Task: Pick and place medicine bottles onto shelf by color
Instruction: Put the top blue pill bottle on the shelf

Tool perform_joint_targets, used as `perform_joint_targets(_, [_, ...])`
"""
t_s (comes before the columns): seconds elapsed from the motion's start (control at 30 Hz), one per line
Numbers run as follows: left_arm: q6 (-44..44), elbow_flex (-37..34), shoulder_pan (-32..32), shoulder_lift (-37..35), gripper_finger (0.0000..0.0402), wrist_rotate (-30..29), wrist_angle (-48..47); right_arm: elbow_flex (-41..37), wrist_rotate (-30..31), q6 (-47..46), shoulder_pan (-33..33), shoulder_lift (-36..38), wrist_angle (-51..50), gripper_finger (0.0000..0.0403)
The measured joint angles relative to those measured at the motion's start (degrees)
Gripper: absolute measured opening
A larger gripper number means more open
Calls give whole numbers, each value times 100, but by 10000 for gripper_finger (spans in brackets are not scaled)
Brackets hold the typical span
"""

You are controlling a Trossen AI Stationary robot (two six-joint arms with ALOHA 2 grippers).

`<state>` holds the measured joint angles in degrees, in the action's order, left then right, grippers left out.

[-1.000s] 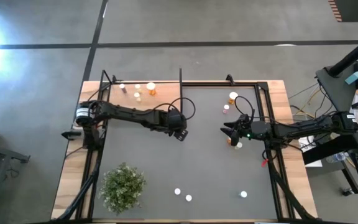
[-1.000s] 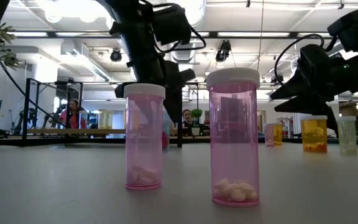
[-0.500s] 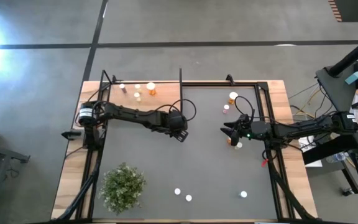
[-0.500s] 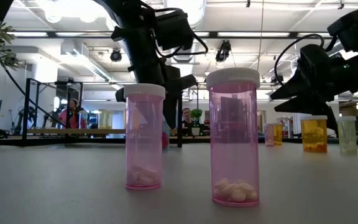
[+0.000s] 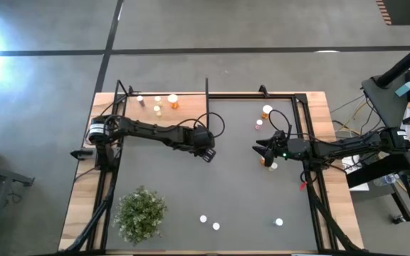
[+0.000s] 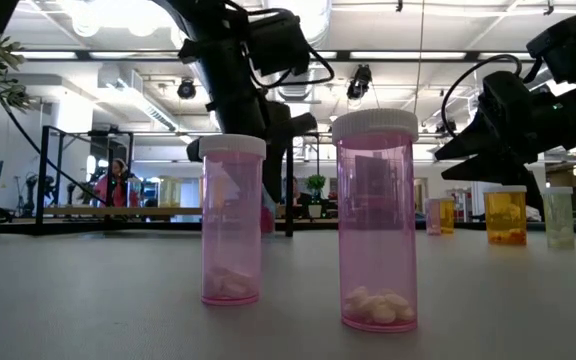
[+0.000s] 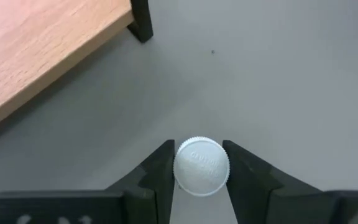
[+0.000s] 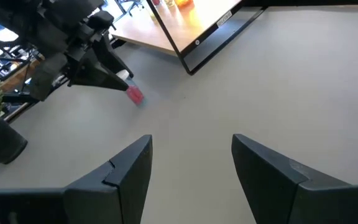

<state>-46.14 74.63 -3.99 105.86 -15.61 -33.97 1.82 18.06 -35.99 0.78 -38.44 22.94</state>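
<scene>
- Left gripper [image 7: 199, 177] has just pinched shut on a small clear-blue bottle with red-pink contents [image 8: 134, 94]; a second ago its fingers stood wide around it, and now they press both sides of the white cap [image 7: 201, 167], as the left wrist view shows.
- From the table's centre in the high view, this left gripper [image 5: 206, 151] sits at about 11 o'clock, close in, and the held bottle stands on the dark grey tabletop [image 5: 240, 192], not yet lifted.
- That closing means the grasp step looks done; my judgement is that a lift and a carry to the shelf come next.
- Wooden shelf [image 5: 164, 96] lies at about 11 o'clock from that gripper, along the table's far left edge, already carrying several bottles, an orange one [image 5: 173, 101] among them.
- Right gripper [image 5: 263, 151] hovers at 3 o'clock from centre, its fingers apart and empty in its own wrist view, unchanged over the last second.
- Two pink bottles [image 6: 233, 220] [image 6: 375, 222] wait near the table's front edge, at about 6 o'clock.
</scene>
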Motion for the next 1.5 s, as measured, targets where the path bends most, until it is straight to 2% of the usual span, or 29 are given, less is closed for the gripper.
perform_joint_targets(0.27, [88,28,-48,-671,106,-1,-297,-2,0,0,1,-2,0,210])
perform_joint_targets(0.33, [233,17,-90,-939,107,-194,-530,0,-2,0,2,-2,-9,210])
perform_joint_targets(0.43, [386,9,-189,-1318,107,-425,-1099,-2,0,0,1,-3,-4,210])
perform_joint_targets(0.67, [495,3,-540,-2157,107,-498,-2639,-2,-1,0,1,-6,-2,210])
perform_joint_targets(0.77, [524,-88,-654,-2499,107,-837,-3145,-2,-2,0,0,-4,-9,210])
perform_joint_targets(0.87, [643,-495,-763,-2937,107,-1247,-3138,-2,-1,0,1,7,-3,210])
perform_joint_targets(1.0, [641,-1183,-1044,-3577,107,-1238,-3041,-2,0,0,1,3,-4,210])
perform_joint_targets(1.2, [725,-2199,-1490,-4372,107,-1262,-2393,-2,-2,0,1,3,-2,210])
perform_joint_targets(1.33, [946,-2679,-1852,-4591,107,-1295,-1944,-2,0,0,0,3,0,210])
perform_joint_targets(1.5, [947,-2942,-2195,-4550,107,-1377,-1589,-2,-2,0,1,3,-2,210])
